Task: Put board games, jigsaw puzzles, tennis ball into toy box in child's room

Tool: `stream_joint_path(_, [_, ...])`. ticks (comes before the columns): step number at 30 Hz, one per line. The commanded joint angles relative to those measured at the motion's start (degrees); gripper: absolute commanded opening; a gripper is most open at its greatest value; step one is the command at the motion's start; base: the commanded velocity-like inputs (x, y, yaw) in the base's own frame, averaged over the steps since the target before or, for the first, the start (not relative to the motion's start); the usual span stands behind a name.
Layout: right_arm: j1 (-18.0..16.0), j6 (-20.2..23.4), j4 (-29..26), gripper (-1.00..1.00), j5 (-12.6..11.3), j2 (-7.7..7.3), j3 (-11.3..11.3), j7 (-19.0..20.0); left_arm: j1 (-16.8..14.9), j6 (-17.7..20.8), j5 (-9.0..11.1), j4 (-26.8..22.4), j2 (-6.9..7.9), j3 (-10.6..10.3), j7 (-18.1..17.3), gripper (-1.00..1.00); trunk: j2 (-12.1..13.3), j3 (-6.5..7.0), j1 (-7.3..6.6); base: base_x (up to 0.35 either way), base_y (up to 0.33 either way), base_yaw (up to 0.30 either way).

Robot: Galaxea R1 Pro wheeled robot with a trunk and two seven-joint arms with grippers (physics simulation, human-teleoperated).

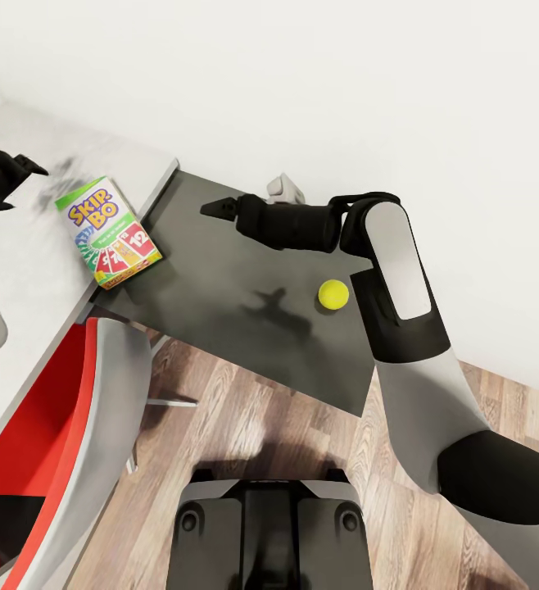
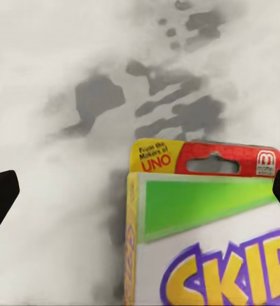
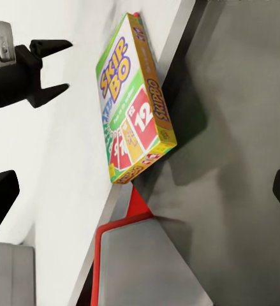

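White tabletop (image 1: 24, 270); Skip-Bo box (image 1: 110, 232) at its edge, overhanging dark lower surface (image 1: 220, 287); tennis ball (image 1: 332, 294) there, apart; left fingers (image 1: 25, 168) and right fingers (image 1: 214, 209) spread, empty.

In the left wrist view the Skip-Bo box (image 2: 210, 229) runs off the lower and right edges, its title cut after "SKIP". The white surface (image 1: 24, 262) leaves the head view at the left edge. There, too, the left gripper (image 1: 36, 168) shows only as a dark tip at upper left, its arm cropped. The red chair (image 1: 48, 442) is cut at lower left.
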Motion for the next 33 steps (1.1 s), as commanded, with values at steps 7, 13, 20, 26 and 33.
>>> stream_joint_path(7, [-0.05,0.03,0.1,1.0,-0.38,0.02,-0.07,-0.61,0.75,0.51,1.07,-1.45,0.54,2.59,0.51,1.0,-0.09,-0.07,0.04,0.0,0.0,0.0])
stream_joint_path(13, [-0.05,0.02,0.11,1.0,-0.36,0.02,-0.14,-0.61,1.89,0.51,1.16,-1.33,0.32,2.84,0.51,1.0,-0.09,-0.07,0.04,0.0,0.0,0.0])
stream_joint_path(20, [-0.05,0.07,0.12,1.0,-0.38,0.02,-0.26,-0.65,4.0,0.51,2.39,-1.34,-0.08,2.84,0.51,1.0,-0.09,0.08,0.04,0.0,0.0,-0.002])
stream_joint_path(26, [-0.05,0.1,0.12,1.0,-0.4,0.02,-0.29,-0.66,4.92,0.51,3.61,-1.41,-0.59,2.63,0.51,1.0,-0.09,0.45,0.04,-0.044,0.028,-0.029])
stream_joint_path(33, [-0.05,0.1,0.12,1.0,-0.41,0.02,-0.25,-0.65,5.2,0.51,3.87,-1.42,-1.32,2.56,0.51,1.0,-0.09,0.58,0.04,-0.097,0.07,-0.009])
